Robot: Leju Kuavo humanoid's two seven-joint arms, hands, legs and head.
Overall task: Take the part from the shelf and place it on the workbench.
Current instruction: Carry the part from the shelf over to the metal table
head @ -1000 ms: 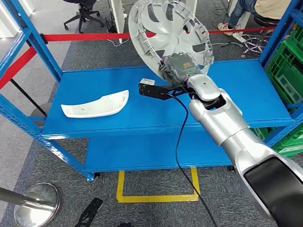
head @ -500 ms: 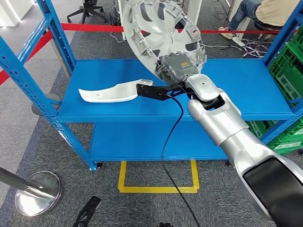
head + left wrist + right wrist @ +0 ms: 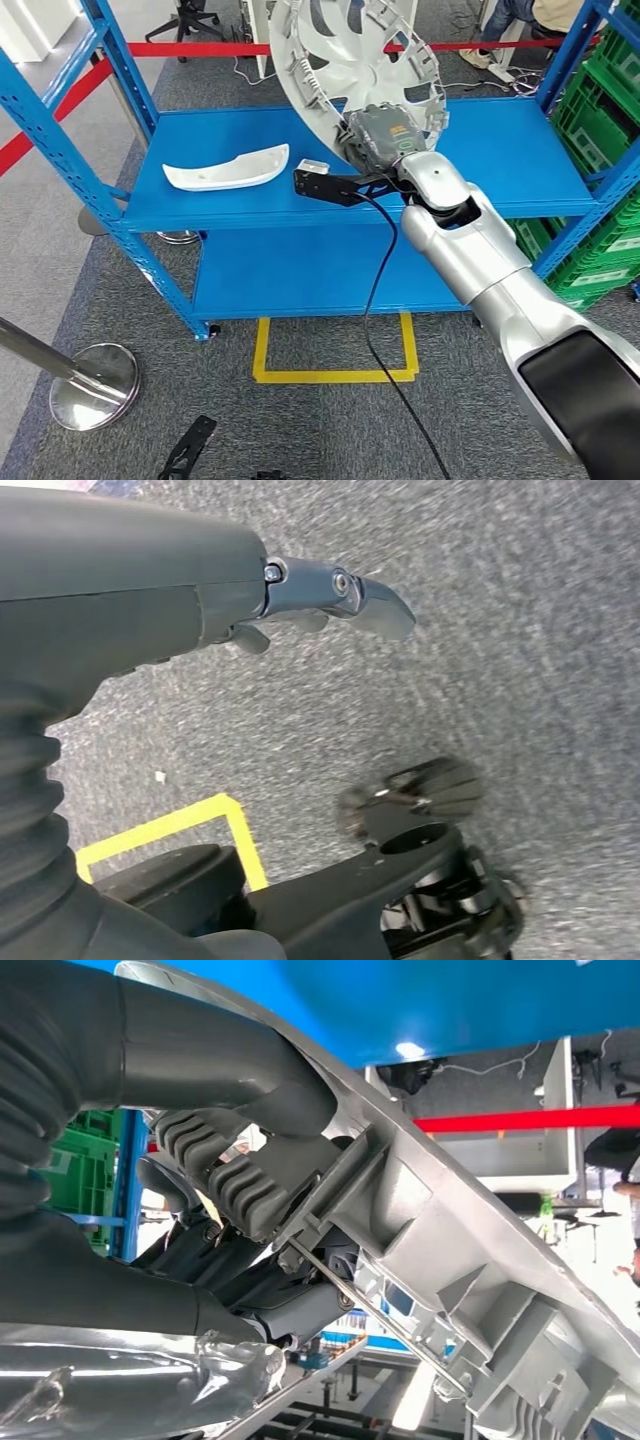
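While gripping wheel cover (image 3: 355, 62), right hand (image 3: 381, 138) closed

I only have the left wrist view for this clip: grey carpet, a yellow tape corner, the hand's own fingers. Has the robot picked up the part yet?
Observer: Yes. The right hand grips a round silver wheel cover by its rim, raised above the blue shelf.
Operator: Is anything left on that shelf?
Observer: A long white curved panel lies on the top level, apart from the cover.
Operator: How firm does the grip look?
Observer: In the right wrist view the thumb presses on the cover's ribbed inner side.
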